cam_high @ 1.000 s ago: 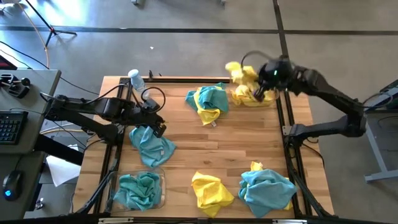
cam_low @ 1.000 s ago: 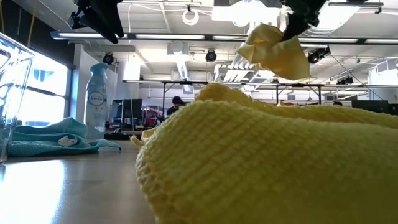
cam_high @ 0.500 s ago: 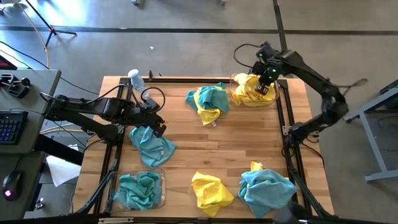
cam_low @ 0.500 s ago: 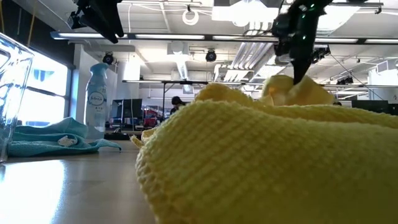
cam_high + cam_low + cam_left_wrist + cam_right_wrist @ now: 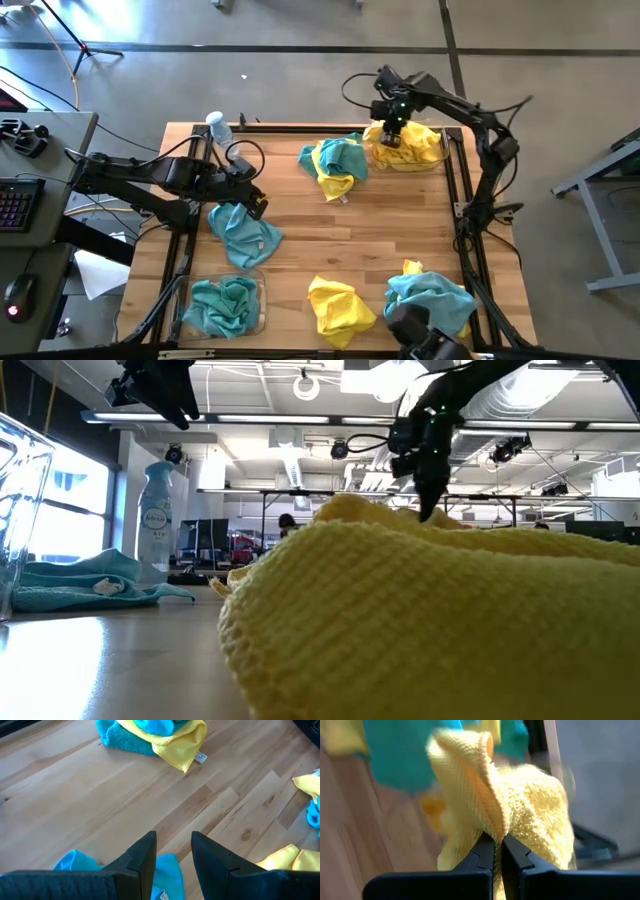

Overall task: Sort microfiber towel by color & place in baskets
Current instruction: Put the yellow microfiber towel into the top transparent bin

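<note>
Clearly my right gripper (image 5: 495, 851) is clenched on a raised fold of the soft, light yellow microfiber towel (image 5: 520, 815) over the far clear plastic basket (image 5: 441, 160). Pinching ridges works best; my left gripper (image 5: 172, 851) hangs part-open, grasping nothing

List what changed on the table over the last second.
The right pincer, shut on a yellow towel, carried it down and leftward over the far-right basket. The left pincer above the teal towel and the other towels stayed put.
</note>
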You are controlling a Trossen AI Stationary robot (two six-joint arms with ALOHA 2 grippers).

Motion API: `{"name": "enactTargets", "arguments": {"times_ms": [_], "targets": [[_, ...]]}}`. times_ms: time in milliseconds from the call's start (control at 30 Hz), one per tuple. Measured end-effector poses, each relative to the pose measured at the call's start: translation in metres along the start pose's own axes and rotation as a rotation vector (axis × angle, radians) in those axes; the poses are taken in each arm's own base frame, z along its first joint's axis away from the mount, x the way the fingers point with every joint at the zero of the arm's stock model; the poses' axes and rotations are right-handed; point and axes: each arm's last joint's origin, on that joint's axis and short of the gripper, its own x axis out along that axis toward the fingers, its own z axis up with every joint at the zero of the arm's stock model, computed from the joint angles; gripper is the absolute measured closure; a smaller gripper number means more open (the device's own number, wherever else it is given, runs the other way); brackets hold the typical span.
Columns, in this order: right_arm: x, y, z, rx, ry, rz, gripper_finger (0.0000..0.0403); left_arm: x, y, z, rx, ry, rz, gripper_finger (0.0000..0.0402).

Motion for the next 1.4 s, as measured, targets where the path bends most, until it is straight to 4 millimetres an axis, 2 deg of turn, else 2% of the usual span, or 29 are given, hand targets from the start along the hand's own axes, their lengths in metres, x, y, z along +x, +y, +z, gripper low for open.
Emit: {"name": "enactTargets", "arguments": {"times_ms": [100, 300, 433, 600, 700, 867, 1100, 1267, 1400], "targets": [[0.012, -0.004, 0.003, 0.006, -0.007, 0.042, 0.0403, 0.0, 0.0, 0.0, -0.017, 0.0, 0.0, 0.0291], [0.031, -0.017, -0.004, 0.088, 0.045, 0.09, 0.0403, 0.0, 0.0, 0.0, -0.028, 0.001, -0.001, 0.0291], [0.033, -0.023, -0.011, 0.107, 0.068, 0.107, 0.0403, 0.0, 0.0, 0.0, -0.028, 0.001, 0.0, 0.0291], [0.034, -0.026, -0.016, 0.007, 0.075, 0.12, 0.0403, 0.0, 0.0, 0.0, -0.023, 0.001, 0.0, 0.0291], [0.044, -0.023, -0.021, -0.032, 0.091, 0.142, 0.0403, 0.0, 0.0, 0.0, -0.017, -0.009, 0.007, 0.0291], [0.075, -0.014, -0.029, -0.057, 0.102, 0.135, 0.0403, 0.0, 0.0, 0.0, -0.017, -0.012, 0.01, 0.0291], [0.101, 0.0, -0.024, -0.129, 0.065, 0.051, 0.0401, 0.0, 0.0, 0.0, -0.025, -0.015, 0.012, 0.0291], [0.108, 0.003, -0.026, -0.125, 0.033, 0.06, 0.0381, 0.0, 0.0, 0.0, -0.026, -0.015, 0.013, 0.0291], [0.108, 0.001, -0.029, -0.11, 0.034, 0.079, 0.035, 0.0, 0.0, 0.0, -0.025, -0.011, 0.01, 0.0291]]}}
